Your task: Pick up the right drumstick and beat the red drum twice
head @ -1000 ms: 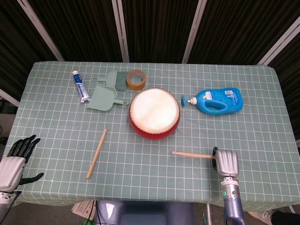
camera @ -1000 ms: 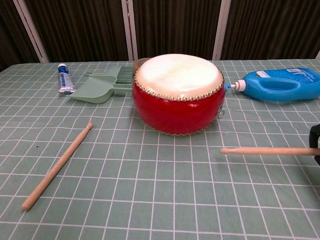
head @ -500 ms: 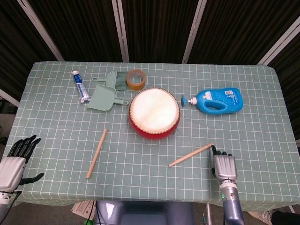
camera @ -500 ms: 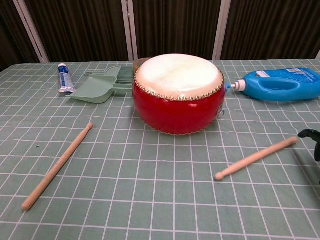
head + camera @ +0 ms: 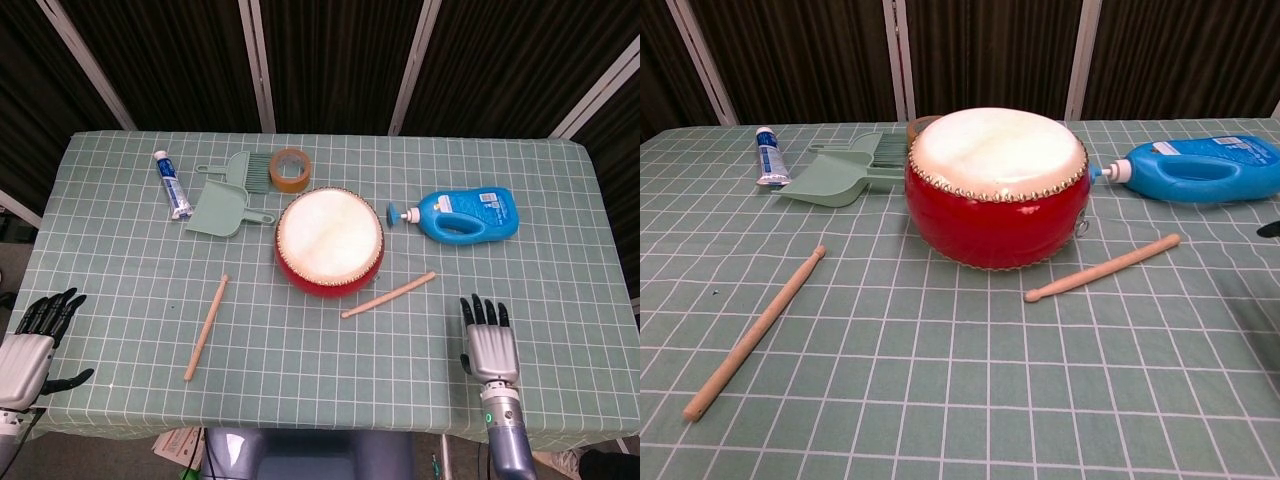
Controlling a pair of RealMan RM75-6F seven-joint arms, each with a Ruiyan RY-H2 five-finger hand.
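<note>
Lying loose on the green checked tablecloth [image 5: 560, 290], the right wooden drumstick [image 5: 388, 295] rests just beside the round red drum [image 5: 330, 243]; the right hand [image 5: 487, 338] sits nearby, fingers spread, holding nothing, as does the left hand [image 5: 35, 340].

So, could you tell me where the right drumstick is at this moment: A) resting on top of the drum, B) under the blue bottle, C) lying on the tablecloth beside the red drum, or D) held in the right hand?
C: the right drumstick lies on the cloth beside the red drum, apart from the empty right hand.
</note>
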